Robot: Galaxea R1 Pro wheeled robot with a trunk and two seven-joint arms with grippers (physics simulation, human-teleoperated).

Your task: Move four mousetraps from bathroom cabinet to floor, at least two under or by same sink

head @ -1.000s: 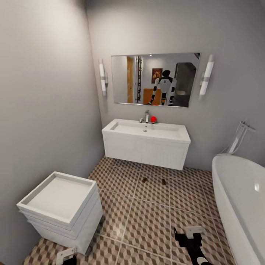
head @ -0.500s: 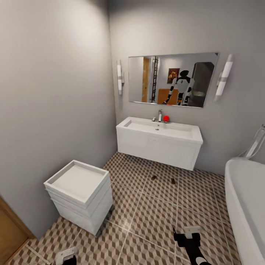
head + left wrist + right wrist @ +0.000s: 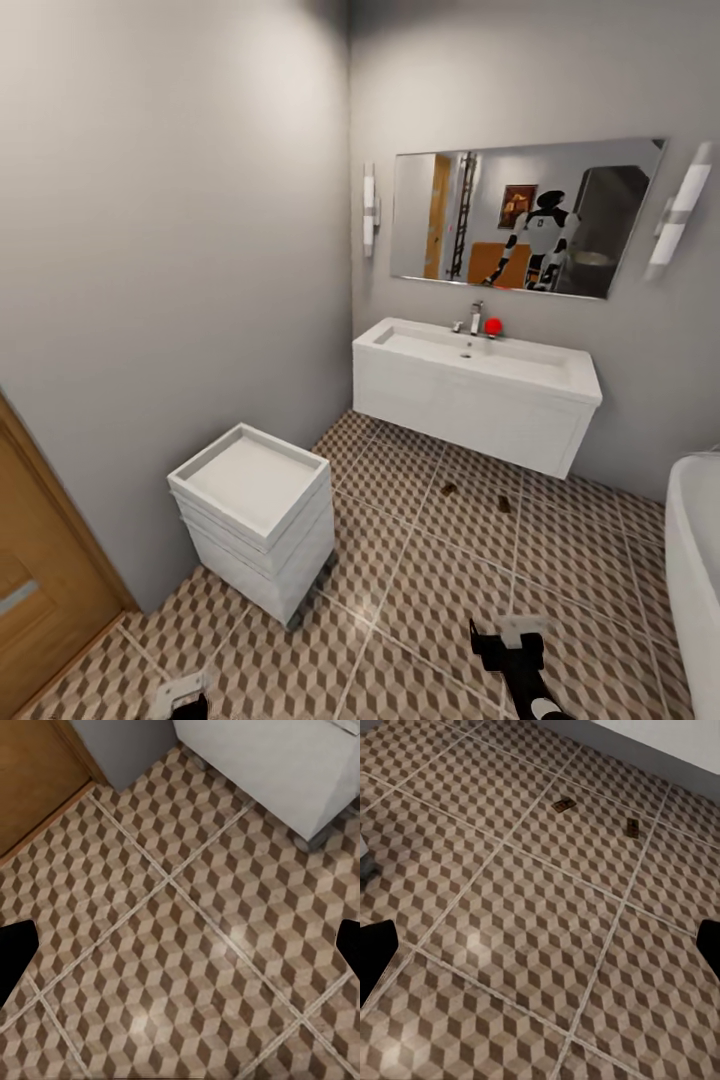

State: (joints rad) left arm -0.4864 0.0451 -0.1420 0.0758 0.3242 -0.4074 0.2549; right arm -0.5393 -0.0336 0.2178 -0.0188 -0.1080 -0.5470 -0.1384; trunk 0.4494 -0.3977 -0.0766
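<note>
With two mousetraps [image 3: 449,489] [image 3: 504,504] lying on the bathroom floor [image 3: 420,590] just in front of the sink [image 3: 480,365], rolling the base carelessly is risking knocking them away. The left hand [image 3: 180,949] is hanging wide apart over bare tiles, holding nothing; the right hand [image 3: 540,949] likewise.

Grey walls [image 3: 180,200], lit softly. Wide mirror [image 3: 525,215] between two white sconces [image 3: 369,210]. White stacked tray-topped unit [image 3: 255,515] below the mirror's left, near a wooden door [image 3: 40,590].
</note>
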